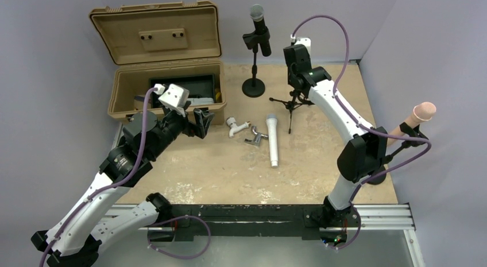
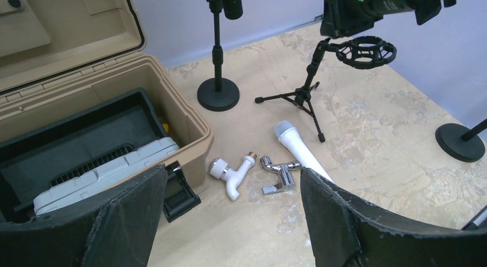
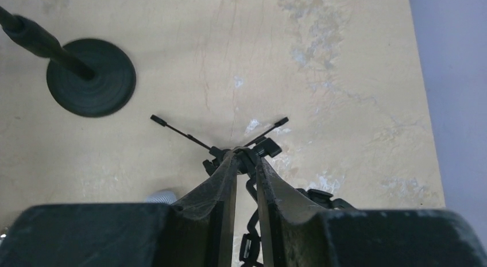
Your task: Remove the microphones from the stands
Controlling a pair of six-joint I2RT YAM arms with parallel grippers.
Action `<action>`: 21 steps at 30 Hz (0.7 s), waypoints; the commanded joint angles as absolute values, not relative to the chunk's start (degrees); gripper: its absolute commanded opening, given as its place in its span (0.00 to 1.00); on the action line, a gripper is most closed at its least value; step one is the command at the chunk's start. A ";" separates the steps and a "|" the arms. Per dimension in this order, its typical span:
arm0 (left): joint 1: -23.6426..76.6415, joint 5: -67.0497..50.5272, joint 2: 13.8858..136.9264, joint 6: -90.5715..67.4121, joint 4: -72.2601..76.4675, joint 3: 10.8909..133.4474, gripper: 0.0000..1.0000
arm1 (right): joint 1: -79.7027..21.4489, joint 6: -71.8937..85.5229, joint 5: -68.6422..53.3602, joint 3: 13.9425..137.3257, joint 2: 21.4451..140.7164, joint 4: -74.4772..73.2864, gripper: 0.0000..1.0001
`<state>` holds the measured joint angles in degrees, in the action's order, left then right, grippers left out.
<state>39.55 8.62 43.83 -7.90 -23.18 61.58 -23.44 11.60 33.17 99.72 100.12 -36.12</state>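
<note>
A white microphone (image 1: 273,139) lies flat on the table, also in the left wrist view (image 2: 298,149). An empty black tripod stand (image 1: 293,103) with a ring shock mount (image 2: 367,51) stands behind it. My right gripper (image 1: 296,86) is above it, fingers nearly together with nothing between them. A black microphone (image 1: 259,28) sits clipped in a round-base stand (image 1: 253,86) at the back. My left gripper (image 1: 201,122) is wide open and empty, above the table by the case (image 2: 232,170).
An open tan case (image 1: 123,97) holding a white device (image 2: 103,169) stands at the back left. A white plastic tap (image 1: 235,126) and a chrome tap (image 1: 255,138) lie beside the white microphone. A pink dildo-shaped object on a stand is at the right edge.
</note>
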 commanded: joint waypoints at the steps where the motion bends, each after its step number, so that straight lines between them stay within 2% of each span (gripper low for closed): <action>1: 39.86 8.31 43.93 -8.22 -21.01 61.93 0.83 | -23.20 12.99 30.69 95.75 99.24 -33.07 0.17; 10: 39.84 8.23 44.26 -8.26 -21.14 61.97 0.83 | -23.29 13.10 25.92 94.25 95.45 -28.28 0.19; 14: 39.82 7.92 44.12 -8.60 -21.09 62.01 0.83 | -25.84 12.90 17.88 90.76 91.67 -23.31 0.29; 17: 39.86 7.91 44.12 -8.70 -21.05 61.88 0.83 | -30.86 15.40 20.60 87.17 90.56 -21.40 0.38; 21: 39.88 7.76 44.56 -9.00 -21.09 61.88 0.83 | -33.87 21.51 22.77 80.29 88.65 -18.72 0.38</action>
<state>39.55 8.49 44.42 -7.97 -23.20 61.58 -31.05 15.44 22.50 86.11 90.52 -23.55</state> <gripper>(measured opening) 0.833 0.381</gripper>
